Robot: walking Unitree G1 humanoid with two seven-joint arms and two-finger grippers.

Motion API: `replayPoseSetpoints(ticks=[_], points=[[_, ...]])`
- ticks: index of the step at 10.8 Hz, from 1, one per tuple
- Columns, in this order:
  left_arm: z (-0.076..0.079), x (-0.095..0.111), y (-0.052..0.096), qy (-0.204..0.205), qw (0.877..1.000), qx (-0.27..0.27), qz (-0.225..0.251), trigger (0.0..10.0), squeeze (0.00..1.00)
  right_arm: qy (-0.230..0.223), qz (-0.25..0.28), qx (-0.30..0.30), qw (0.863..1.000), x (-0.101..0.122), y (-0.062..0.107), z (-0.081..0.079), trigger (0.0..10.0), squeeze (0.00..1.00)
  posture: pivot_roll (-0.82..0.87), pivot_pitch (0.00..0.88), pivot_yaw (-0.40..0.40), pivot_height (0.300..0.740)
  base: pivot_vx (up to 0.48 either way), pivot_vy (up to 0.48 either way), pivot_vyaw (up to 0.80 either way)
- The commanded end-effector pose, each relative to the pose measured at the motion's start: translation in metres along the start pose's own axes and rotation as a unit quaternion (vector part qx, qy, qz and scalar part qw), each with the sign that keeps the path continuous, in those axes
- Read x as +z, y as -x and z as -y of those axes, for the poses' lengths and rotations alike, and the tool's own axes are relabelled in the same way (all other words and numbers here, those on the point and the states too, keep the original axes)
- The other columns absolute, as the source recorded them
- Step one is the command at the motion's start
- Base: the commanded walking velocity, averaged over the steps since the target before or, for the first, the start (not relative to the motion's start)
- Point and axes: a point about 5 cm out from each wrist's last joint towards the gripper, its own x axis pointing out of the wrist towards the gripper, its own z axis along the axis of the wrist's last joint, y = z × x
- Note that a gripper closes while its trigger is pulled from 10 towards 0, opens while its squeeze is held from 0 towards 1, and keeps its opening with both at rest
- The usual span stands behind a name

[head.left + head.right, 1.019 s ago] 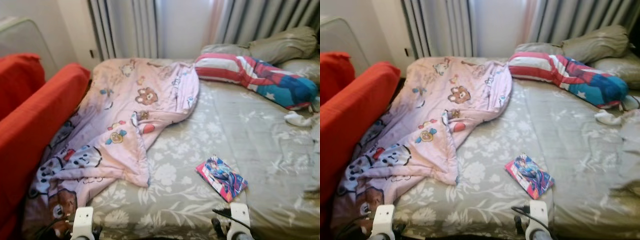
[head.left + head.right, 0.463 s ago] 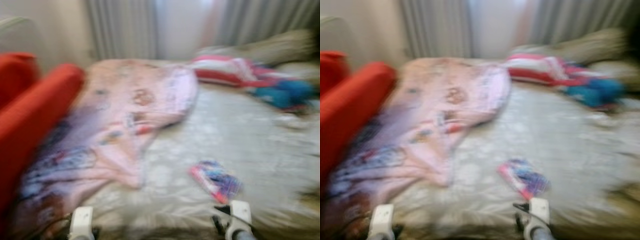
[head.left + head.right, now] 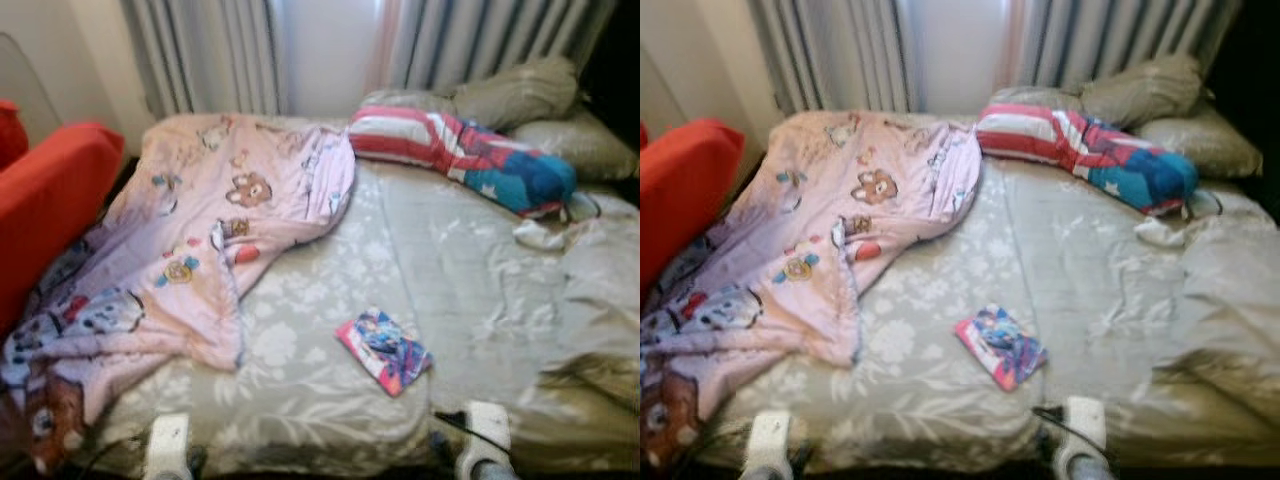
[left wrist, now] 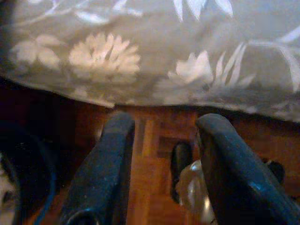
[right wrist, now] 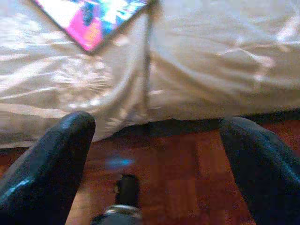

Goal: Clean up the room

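A book (image 3: 383,350) lies on the bed (image 3: 470,270) near its foot edge, right of the pink blanket (image 3: 200,250). Both claws hang low at that edge, over wood floor (image 5: 187,183): left claw (image 4: 161,173) and right claw (image 5: 154,168) released, empty.

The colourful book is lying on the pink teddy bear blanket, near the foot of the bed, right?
Not quite. The colourful book lies near the foot of the bed, but on the grey flowered sheet, apart from the pink teddy bear blanket, which is to its left. The left eye view shows this.
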Motion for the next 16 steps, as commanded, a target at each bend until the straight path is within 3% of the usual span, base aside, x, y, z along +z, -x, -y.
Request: replayPoseSetpoints(ticks=[1, 4, 7, 16], points=[[0.0034, 0.0016, -0.0006, 0.009, 1.000, -0.002, 0.003, 10.0, 0.00, -0.004, -0.002, -0.008, 1.000, -0.0029, 0.0013, 0.0070, 10.0, 0.00, 0.14, 0.008, -0.001, 0.740, 0.000, -0.281, 0.00], [0.0055, 0.0009, -0.0006, 0.007, 1.000, -0.005, 0.002, 10.0, 0.00, 0.024, -0.002, -0.002, 1.000, -0.0011, 0.0011, 0.0079, 10.0, 0.00, 0.14, 0.007, -0.006, 0.740, 0.000, -0.277, 0.27], [0.0064, -0.0012, -0.0002, 0.009, 1.000, -0.006, -0.002, 10.0, 0.00, 0.002, 0.000, -0.012, 1.000, -0.0017, 0.0013, 0.0092, 10.0, 0.00, 0.14, 0.006, -0.008, 0.740, 0.000, -0.301, 0.17], [0.0079, -0.0056, 0.0007, 0.011, 1.000, -0.009, -0.008, 10.0, 0.00, 0.005, 0.004, -0.012, 1.000, -0.0020, 0.0017, 0.0104, 10.0, 0.00, 0.13, 0.000, -0.016, 0.740, 0.000, -0.304, 0.00]])
